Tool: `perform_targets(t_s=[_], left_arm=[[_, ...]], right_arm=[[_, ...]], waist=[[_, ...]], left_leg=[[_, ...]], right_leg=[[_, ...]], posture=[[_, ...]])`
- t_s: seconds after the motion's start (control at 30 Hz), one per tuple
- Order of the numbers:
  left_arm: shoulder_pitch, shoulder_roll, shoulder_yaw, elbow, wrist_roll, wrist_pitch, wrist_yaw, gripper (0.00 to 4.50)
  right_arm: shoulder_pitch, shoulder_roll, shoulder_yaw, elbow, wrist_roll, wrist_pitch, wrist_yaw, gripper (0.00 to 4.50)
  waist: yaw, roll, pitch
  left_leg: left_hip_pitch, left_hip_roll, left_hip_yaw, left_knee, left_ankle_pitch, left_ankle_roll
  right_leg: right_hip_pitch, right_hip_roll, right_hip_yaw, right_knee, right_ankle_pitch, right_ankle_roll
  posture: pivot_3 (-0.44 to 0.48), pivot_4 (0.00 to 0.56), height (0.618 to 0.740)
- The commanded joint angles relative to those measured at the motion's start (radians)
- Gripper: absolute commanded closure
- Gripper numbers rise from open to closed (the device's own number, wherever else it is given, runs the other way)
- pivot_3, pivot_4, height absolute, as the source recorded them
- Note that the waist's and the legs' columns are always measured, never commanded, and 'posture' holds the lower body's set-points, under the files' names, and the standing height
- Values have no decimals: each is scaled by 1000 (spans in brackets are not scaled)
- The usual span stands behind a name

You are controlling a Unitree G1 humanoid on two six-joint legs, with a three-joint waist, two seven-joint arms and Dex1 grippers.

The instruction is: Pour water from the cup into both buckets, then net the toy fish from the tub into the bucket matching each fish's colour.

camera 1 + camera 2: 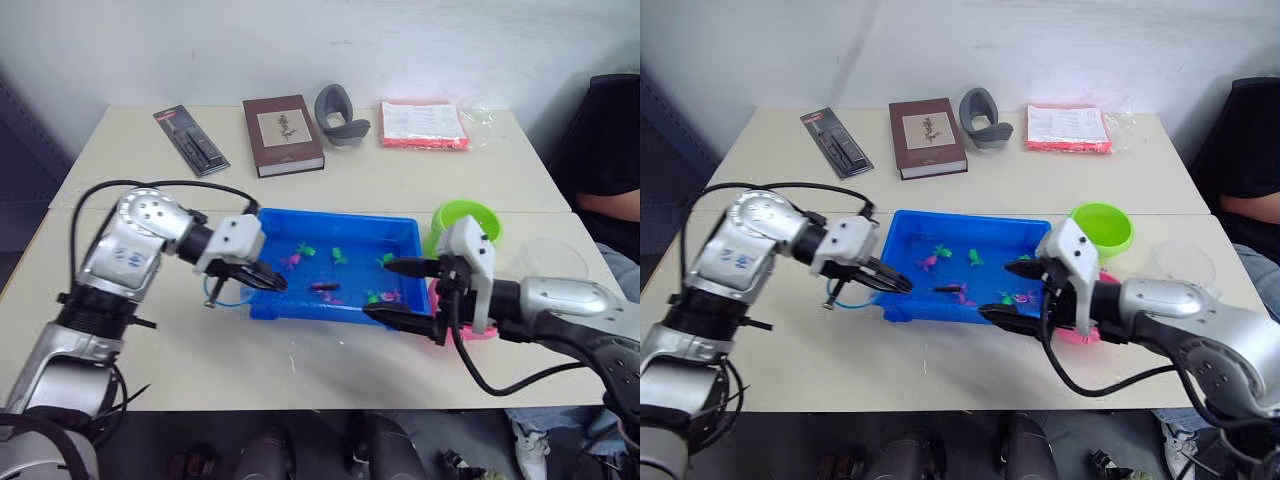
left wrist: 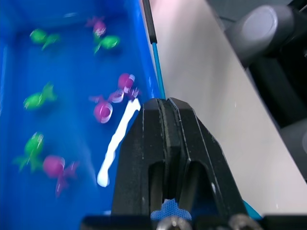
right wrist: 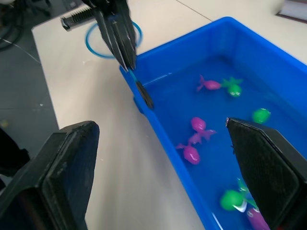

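Broadly, the surface (image 1: 400, 190) fills the head views, with the tub (image 1: 415, 232) at mid-frame, holding water and the toy fish (image 1: 323, 287), green and magenta, scattered across its floor. Right of it stands the green bucket (image 1: 470, 214); the pink bucket (image 1: 481, 333) peeks out lower right behind the right arm, and the cup (image 1: 1185, 264) sits at the right edge. The left end effector (image 1: 266, 279) is clenched on the thin handle of a net (image 3: 113, 38), its blue hoop hanging just outside the tub's left wall. The right end effector (image 1: 400, 292) is released, spread wide over the tub's right end. Netting seems the step in hand; next, the net's handle likely needs passing to the right gripper.
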State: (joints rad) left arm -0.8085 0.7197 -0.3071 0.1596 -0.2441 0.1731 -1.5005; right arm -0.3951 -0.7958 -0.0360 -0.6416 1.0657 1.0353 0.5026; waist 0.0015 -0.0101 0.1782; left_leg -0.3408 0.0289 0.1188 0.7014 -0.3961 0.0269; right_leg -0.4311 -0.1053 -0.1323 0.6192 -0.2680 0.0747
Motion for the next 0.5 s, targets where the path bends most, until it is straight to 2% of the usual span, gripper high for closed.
perform_targets(t_s=[0.03, 0.17, 0.5], left_arm=[[-25, -39, -9, -55, -10, 18, -14, 4477], [-36, -73, -4, -33, 0, 21, 1, 4477], [-22, -89, -2, -33, -1, 45, 1, 4477]], right_arm=[[-52, 58, 32, 12, 72, 78, -84, 0], [-81, 100, 60, 33, 95, 131, -123, 0], [-94, 154, 62, 62, 109, 152, -136, 0]], waist=[[-1, 0, 0], [0, 0, 0], [1, 0, 0]], left_leg=[[0, 0, 0, 0, 0, 0], [-2, 0, -1, 1, 0, 0], [-4, 0, -3, 3, 0, 0]], right_leg=[[0, 0, 0, 0, 0, 0], [-1, 0, 0, 1, 0, 0], [-1, -1, 0, 0, 0, 0]], posture=[[0, 150, 740], [0, 150, 740], [0, 150, 740]])
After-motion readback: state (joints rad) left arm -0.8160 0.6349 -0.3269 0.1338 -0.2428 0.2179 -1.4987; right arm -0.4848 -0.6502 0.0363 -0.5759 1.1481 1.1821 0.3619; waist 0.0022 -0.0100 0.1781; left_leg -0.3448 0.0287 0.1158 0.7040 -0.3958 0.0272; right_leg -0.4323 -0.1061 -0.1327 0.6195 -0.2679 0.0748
